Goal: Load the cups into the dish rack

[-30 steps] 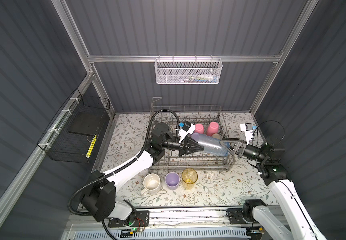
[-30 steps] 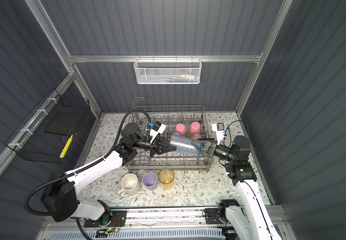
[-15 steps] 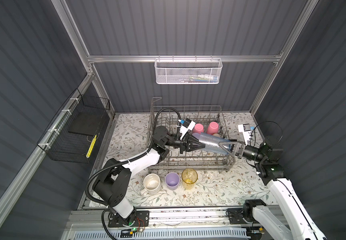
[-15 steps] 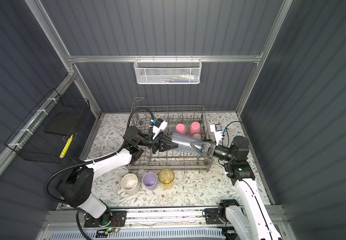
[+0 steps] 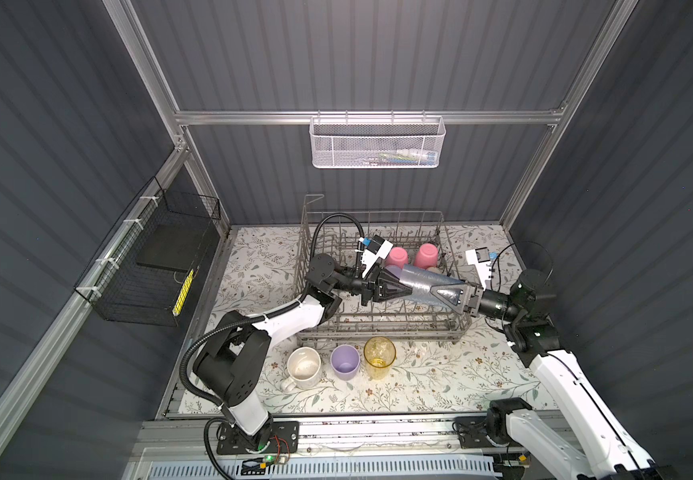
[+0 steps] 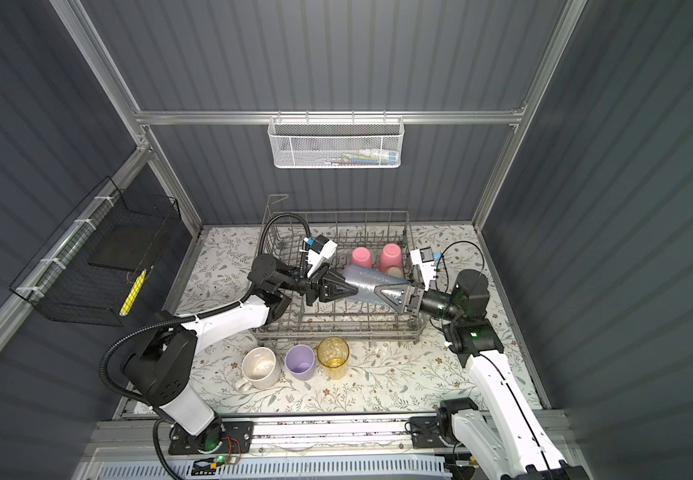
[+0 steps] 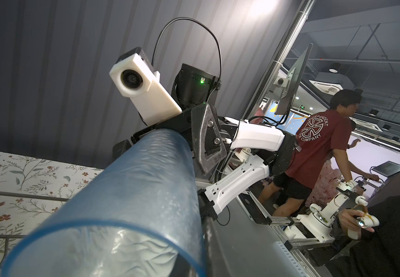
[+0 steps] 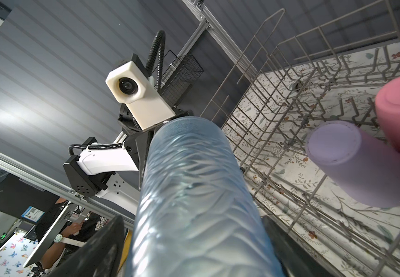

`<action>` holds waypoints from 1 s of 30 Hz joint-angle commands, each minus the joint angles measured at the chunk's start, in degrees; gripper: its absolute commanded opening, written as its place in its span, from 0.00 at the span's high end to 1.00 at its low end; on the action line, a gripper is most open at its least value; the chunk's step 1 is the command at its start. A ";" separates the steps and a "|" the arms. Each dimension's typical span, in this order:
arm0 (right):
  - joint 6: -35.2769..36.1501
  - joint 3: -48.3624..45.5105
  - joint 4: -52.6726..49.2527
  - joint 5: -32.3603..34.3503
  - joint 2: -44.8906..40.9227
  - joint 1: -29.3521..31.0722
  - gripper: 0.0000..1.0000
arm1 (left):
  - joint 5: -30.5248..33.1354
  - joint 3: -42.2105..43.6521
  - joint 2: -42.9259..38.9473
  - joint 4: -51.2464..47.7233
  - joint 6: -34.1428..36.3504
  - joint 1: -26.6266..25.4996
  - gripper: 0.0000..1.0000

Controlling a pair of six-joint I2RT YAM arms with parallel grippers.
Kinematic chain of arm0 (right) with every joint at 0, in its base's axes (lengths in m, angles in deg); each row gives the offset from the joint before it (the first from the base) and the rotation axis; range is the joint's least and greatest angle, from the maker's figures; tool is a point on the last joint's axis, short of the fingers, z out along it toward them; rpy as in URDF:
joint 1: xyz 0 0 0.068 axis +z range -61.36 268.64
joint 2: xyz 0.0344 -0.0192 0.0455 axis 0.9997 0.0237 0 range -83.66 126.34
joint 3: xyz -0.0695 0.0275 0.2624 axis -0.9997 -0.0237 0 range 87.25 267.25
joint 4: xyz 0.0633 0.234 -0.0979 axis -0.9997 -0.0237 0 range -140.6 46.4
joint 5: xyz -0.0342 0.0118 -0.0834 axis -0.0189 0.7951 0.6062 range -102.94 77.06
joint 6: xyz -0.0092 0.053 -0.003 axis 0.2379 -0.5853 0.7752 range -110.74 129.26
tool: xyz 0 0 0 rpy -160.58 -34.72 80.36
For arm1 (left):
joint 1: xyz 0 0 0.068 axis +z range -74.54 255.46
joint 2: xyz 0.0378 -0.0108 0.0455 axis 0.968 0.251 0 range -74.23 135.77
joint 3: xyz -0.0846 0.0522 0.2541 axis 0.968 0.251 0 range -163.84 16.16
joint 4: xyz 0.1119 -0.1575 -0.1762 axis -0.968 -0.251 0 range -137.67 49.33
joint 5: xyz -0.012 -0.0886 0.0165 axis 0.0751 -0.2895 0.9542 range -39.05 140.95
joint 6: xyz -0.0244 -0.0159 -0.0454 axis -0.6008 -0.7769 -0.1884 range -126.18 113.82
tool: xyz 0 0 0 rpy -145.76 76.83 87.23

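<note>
A clear blue tumbler (image 5: 419, 282) (image 6: 361, 280) hangs on its side above the grey dish rack (image 5: 378, 332) (image 6: 336, 328). My left gripper (image 5: 407, 286) (image 7: 196, 254) is shut on its open rim. My right gripper (image 5: 431, 287) (image 8: 194, 239) straddles the tumbler's other end, open, with a slight gap at one finger. Two pink cups (image 5: 397, 257) (image 5: 427, 254) stand upside down in the rack, with a lilac cup (image 8: 352, 163) upside down beside them. A cream mug (image 5: 304, 365), another lilac cup (image 5: 345, 362) and a yellow tumbler (image 5: 379, 355) stand upright on the table in front of the rack.
A white mesh basket (image 5: 378, 141) hangs on the back wall. A black wire basket (image 5: 149, 266) hangs on the left wall. Upright tines fill the rack floor (image 8: 266, 120). A person (image 7: 318, 148) stands outside the cell.
The left arm has folded in closer to the rack, still holding the tumbler. The right gripper's fingers have narrowed around the tumbler's far end.
</note>
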 commanded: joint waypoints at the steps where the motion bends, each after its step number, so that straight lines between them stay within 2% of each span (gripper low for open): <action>1: 0.24 0.49 2.02 0.17 0.60 0.57 0.18 | -0.62 -2.15 0.52 3.03 -0.56 0.36 1.00; 6: -0.49 0.50 3.11 0.14 1.35 1.06 0.28 | -0.48 -1.96 0.72 3.01 -0.36 0.42 1.00; 10: -0.43 0.64 2.78 0.65 1.27 1.06 0.41 | -0.72 -2.02 0.80 2.88 -0.16 0.36 1.00; 12: 0.00 0.83 2.06 1.21 1.09 1.06 0.46 | -0.76 -1.93 0.76 2.85 -0.12 0.44 0.95; 16: 1.94 1.92 -1.06 3.17 0.27 0.98 0.62 | -0.38 -1.67 0.24 1.96 0.90 0.60 0.85; 24: 5.67 4.55 -7.37 5.90 -1.18 0.16 0.71 | 0.31 -0.33 -0.94 0.76 2.21 1.57 0.62; 30: 10.56 8.43 -17.45 9.58 -0.78 -1.90 0.74 | 1.22 1.35 -2.48 0.44 2.76 3.05 0.57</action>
